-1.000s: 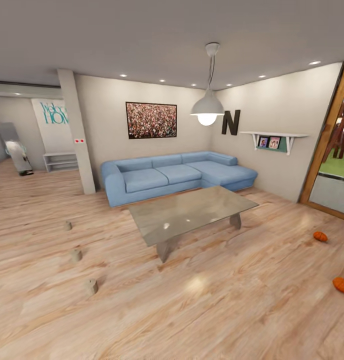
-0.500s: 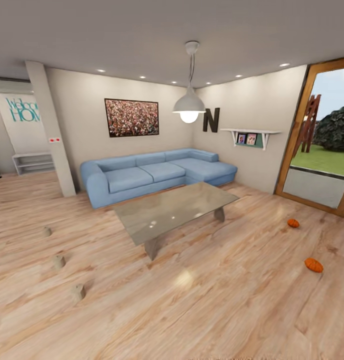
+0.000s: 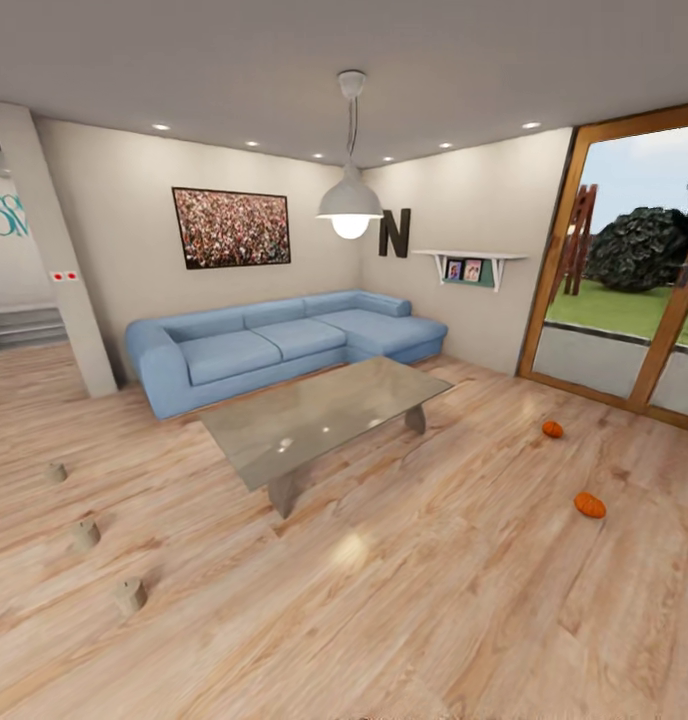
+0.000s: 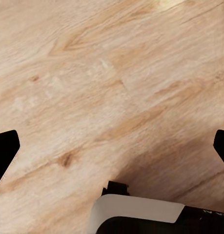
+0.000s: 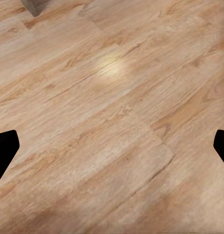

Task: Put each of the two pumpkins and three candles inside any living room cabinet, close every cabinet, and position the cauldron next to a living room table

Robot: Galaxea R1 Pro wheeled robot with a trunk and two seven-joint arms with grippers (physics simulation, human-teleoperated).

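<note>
Two orange pumpkins lie on the wooden floor at the right, one [image 3: 552,429] nearer the glass door and one [image 3: 589,505] closer to me. Three tan candles stand in a line on the floor at the left: far [image 3: 54,472], middle [image 3: 83,533] and near [image 3: 130,595]. Between them stands the grey glossy table [image 3: 324,420]. The cabinet and the cauldron are out of view. My left gripper [image 4: 112,151] and right gripper [image 5: 112,151] hang open over bare floorboards, fingertips wide apart, holding nothing.
A blue corner sofa [image 3: 274,345] runs along the back wall behind the table. A pendant lamp [image 3: 350,205] hangs over it. A wood-framed glass door [image 3: 624,290] fills the right wall. A square pillar [image 3: 54,260] stands at the left.
The head camera has turned right, so the whole room slides left in view and the glass door comes in. Pumpkins, candles and table stay where they were.
</note>
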